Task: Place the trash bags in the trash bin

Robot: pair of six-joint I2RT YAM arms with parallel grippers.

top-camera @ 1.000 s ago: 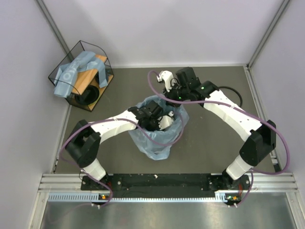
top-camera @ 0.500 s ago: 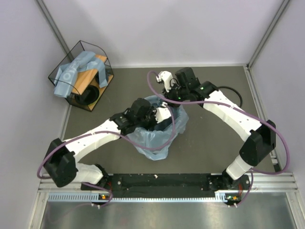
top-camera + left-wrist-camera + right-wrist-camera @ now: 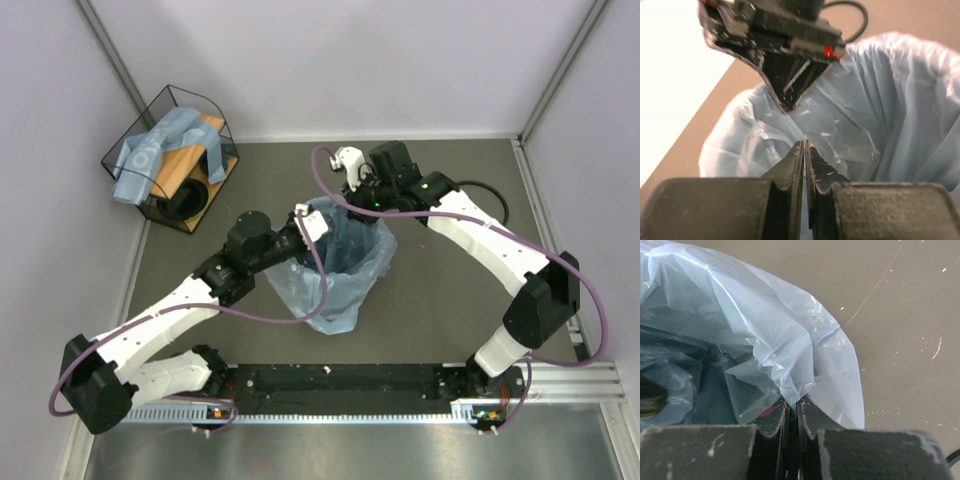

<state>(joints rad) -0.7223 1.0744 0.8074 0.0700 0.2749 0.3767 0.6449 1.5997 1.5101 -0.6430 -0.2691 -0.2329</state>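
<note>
1. Sitting in the middle of the top view, the trash bin (image 3: 343,258) stands upright with its mouth up. The trash bag (image 3: 320,300) is spread over it.
2. The right gripper (image 3: 357,203) is at the upper edge of the bag. Its fingers are pressed together on a fold of the thin blue film.
3. The left gripper (image 3: 312,222) is at the upper-left edge, over the bag's open mouth. Its fingers are almost together, with only a thin slit between them. I cannot tell if any film is in the slit.
4. The loose part of the bag hangs toward the bottom of the frame, so I think the left arm is nearer to it.
</note>
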